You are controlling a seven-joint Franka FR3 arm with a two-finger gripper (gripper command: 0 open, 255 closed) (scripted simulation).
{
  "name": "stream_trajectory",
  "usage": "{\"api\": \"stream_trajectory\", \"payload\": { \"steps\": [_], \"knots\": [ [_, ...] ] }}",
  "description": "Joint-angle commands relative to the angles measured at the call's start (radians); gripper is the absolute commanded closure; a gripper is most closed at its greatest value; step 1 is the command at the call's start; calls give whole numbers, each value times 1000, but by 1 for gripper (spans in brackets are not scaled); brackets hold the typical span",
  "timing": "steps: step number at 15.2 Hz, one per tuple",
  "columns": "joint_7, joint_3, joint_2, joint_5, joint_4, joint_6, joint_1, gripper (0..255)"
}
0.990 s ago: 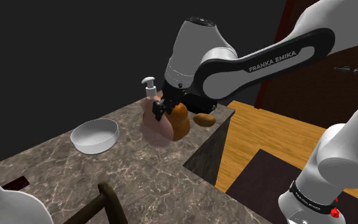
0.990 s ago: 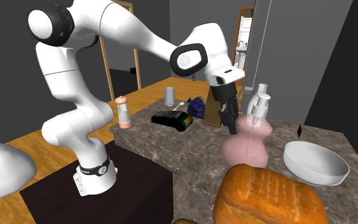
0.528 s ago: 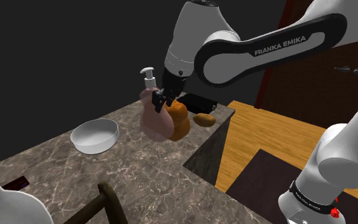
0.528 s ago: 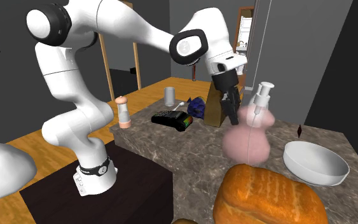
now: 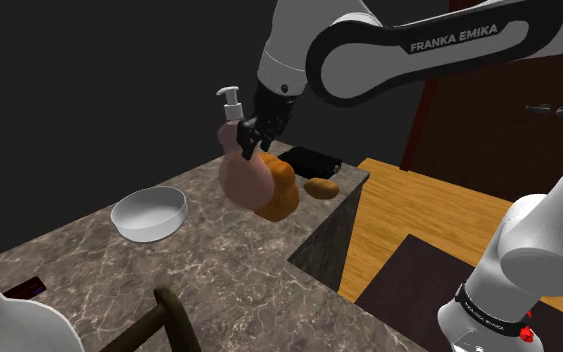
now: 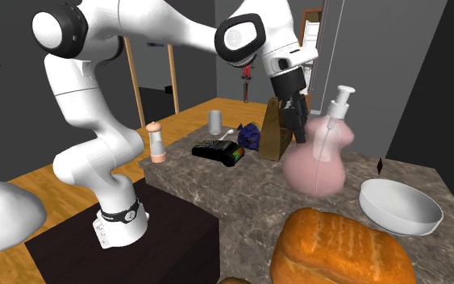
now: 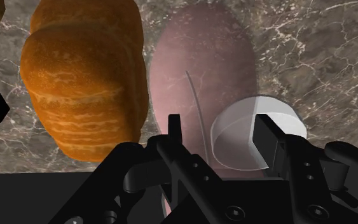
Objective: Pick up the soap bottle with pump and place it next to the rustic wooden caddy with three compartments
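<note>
Your gripper (image 5: 248, 142) pinches the pink soap bottle (image 6: 318, 165), so carry it slowly away from the bread loaf (image 5: 282, 192) and set it beside the wooden caddy (image 6: 273, 133).

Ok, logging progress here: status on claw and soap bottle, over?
Claw shut on pink soap bottle, at neck. Bottle tilted, raised above counter. Bread loaf close beside it.

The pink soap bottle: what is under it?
Under the soap bottle, held up by the pincer, lies the brown marbled counter. A bread loaf lies beside that spot. The patch straight below is covered by the bottle's own body.
</note>
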Motion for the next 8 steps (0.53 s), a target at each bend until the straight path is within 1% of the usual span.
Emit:
{"api": "stream_trajectory", "payload": {
  "steps": [1, 8],
  "knots": [
    [-3, -2, 0, 1, 25, -23, -1, 255],
    [-12, -5, 5, 1, 124, -117, -3, 255]
  ]
}}
